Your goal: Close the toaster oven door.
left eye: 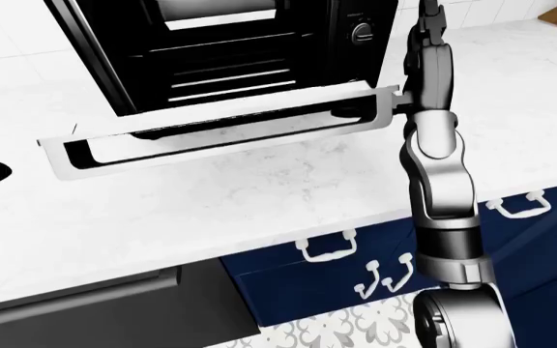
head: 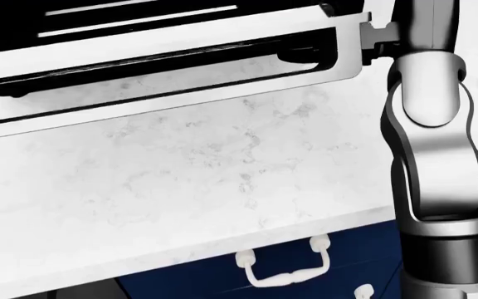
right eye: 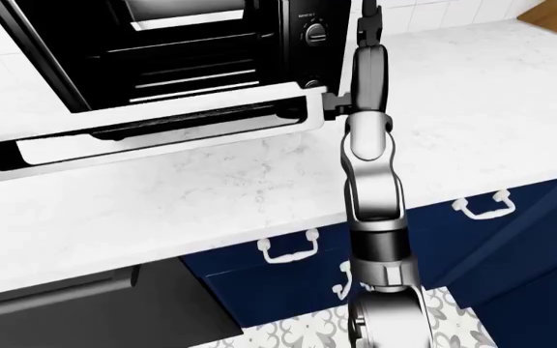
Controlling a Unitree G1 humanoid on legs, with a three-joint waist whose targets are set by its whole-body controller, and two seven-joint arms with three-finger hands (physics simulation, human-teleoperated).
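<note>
Black toaster oven (left eye: 230,51) sits far left on white marble counter (left eye: 259,196). Oven door (left eye: 221,134) hangs partly open, tilted well up, silver handle edge facing near. Right hand (left eye: 402,101) touches door's right corner; arm hides fingers, so grip cannot be told. Left hand out of view. Navy drawers (left eye: 356,261) with white handles below counter.

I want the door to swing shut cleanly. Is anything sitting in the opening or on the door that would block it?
Nothing visible does. The toaster oven door hangs partly raised above bare counter, and only wire racks show inside the oven opening. The right hand is at the door's right end; its fingers are hidden.
</note>
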